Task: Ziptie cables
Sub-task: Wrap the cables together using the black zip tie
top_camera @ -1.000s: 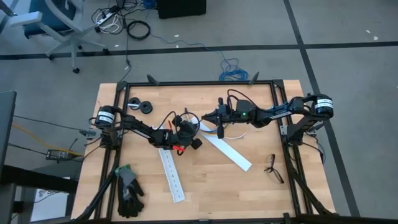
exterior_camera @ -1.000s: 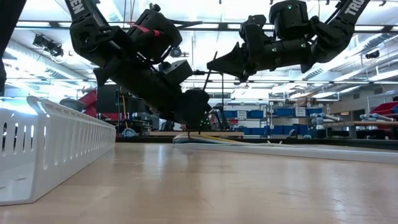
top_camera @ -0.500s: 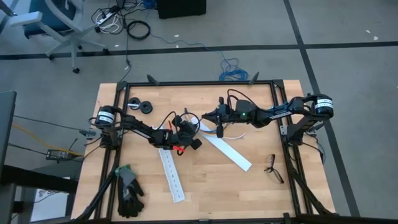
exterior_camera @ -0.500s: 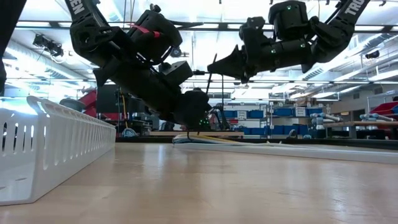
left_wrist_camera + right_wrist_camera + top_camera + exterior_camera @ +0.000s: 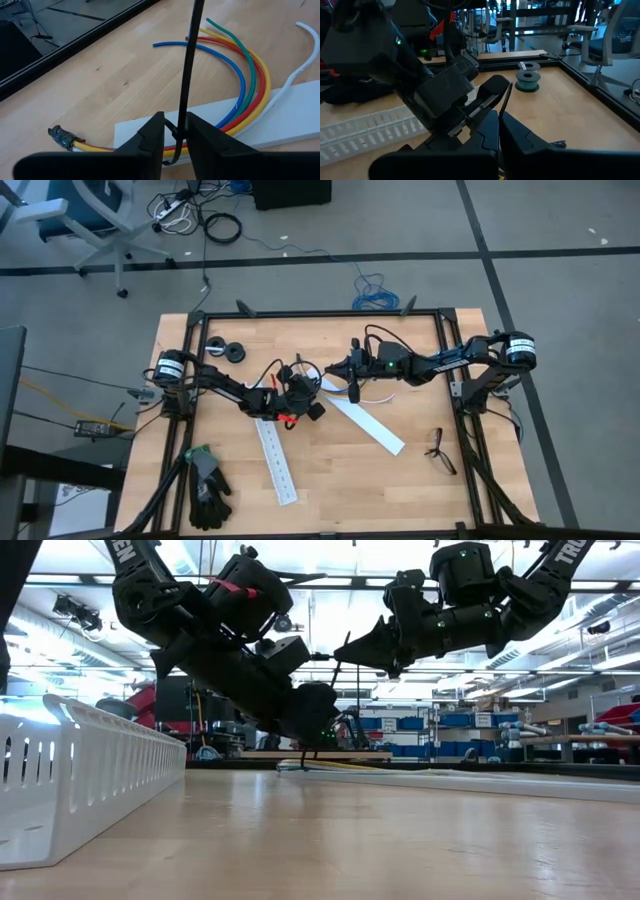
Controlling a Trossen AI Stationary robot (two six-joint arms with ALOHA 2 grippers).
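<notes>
The cables [image 5: 250, 90], a curved bundle of blue, green, yellow, red and white wires, lie on the table with their middle resting across a white strip [image 5: 290, 115]. The ziptie [image 5: 189, 65], a thin black strip, rises steeply from beside the bundle. My left gripper [image 5: 176, 137] is low at the table's middle [image 5: 303, 392], closed narrowly on the ziptie's lower part. My right gripper [image 5: 499, 119] hangs higher, just right of it [image 5: 331, 367], shut on the ziptie's upper part [image 5: 506, 100]. My left gripper has the ziptie's lower part [image 5: 175, 133] between its two fingers, right where the strip bends under the wires. The fingers slant down from the table's left. The strip stands up out of them, nearly upright. My right gripper pinches the ziptie's upper part [image 5: 502, 112] between its two fingers, coming almost level from the table's right. The fingers lie across the strip. Its free end [image 5: 510, 86] sticks out past the fingertips, clear of the table.
A second white slotted strip [image 5: 275, 460] lies near the front left and fills the low view's left side [image 5: 90, 770]. Black gloves [image 5: 205, 485] lie at the front left corner, spectacles [image 5: 438, 450] at the right, tape rolls [image 5: 225, 352] at the back left.
</notes>
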